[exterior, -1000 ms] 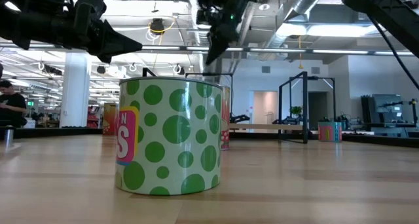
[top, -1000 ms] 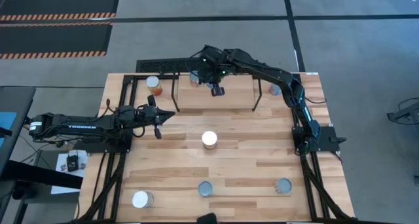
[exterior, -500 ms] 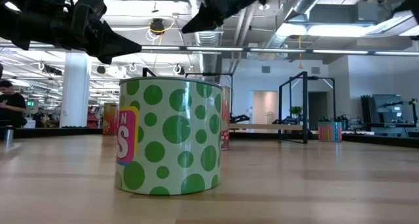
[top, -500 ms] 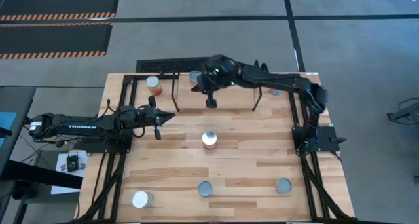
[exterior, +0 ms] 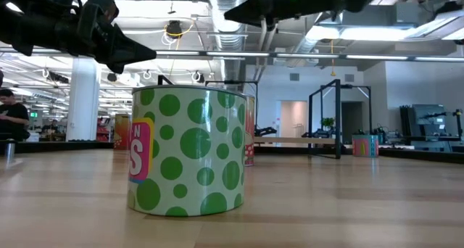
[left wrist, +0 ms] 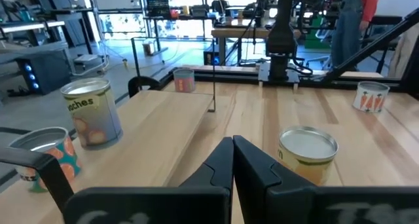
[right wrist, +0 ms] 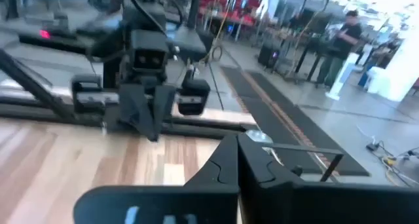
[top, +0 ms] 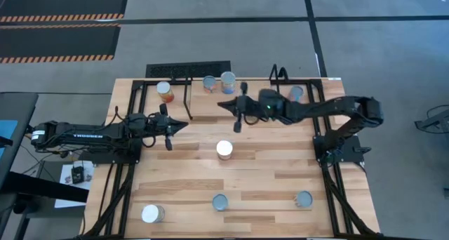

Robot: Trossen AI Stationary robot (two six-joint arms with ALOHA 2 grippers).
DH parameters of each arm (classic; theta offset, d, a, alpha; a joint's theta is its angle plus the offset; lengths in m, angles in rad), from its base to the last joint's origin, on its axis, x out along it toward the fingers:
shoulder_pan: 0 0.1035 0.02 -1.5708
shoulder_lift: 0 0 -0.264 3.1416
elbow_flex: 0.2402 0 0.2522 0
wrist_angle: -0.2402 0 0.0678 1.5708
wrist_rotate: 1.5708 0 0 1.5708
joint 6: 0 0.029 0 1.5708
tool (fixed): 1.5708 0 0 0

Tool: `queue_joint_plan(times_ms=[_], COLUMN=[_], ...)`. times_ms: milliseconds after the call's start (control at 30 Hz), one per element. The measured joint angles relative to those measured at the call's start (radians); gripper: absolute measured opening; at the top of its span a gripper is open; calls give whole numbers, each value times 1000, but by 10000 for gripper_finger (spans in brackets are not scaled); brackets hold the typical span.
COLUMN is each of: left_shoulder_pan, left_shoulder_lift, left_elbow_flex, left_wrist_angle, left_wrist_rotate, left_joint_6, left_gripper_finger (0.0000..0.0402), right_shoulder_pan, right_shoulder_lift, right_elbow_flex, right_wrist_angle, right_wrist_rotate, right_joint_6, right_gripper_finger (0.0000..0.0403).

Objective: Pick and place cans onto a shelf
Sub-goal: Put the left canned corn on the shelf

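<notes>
- My work surface is a light-wood table [top: 182, 177], and the shelf [top: 256, 92] stands on it at the far edge.
- Two cans [top: 218, 81] sit side by side on the shelf's far left part.
- On the tabletop itself: a white-topped can [top: 224, 149] mid-table, an orange-sided can [top: 164, 91] left of the shelf, one [top: 297, 93] right of it.
- Three cans [top: 220, 202] line the near edge.

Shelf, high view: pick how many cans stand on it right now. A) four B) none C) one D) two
D: two cans, one beside the other, sit together on the shelf at its back edge, while the right claw hangs over the shelf, empty and shut.
</notes>
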Motion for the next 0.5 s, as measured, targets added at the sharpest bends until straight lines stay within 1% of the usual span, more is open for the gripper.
queue_joint_plan(times_ms=[133, 233, 333, 400, 500], left_shoulder_pan=[0, 0, 0, 0, 0], left_shoulder_lift=[0, 0, 0, 2, 5], left_elbow_flex=[0, 0, 0, 0, 0], left_wrist_angle=[1, 1, 1, 2, -7], left_wrist_rotate=[27, 46, 64, 70, 69], left_joint_6=[3, 4, 5, 6, 7], left_gripper_finger=[0, 0, 0, 0, 0], right_shoulder_pan=[41, 74, 102, 122, 146], right_shoulder_lift=[-26, -28, -28, -28, -26], right_elbow_flex=[-137, -232, -303, -325, -327], right_wrist_angle=[185, 393, 528, 549, 502], right_wrist_rotate=[45, 81, 79, 47, -31], right_joint_6=[29, 35, 46, 70, 77], right_gripper_finger=[5, 7, 7, 9, 19])
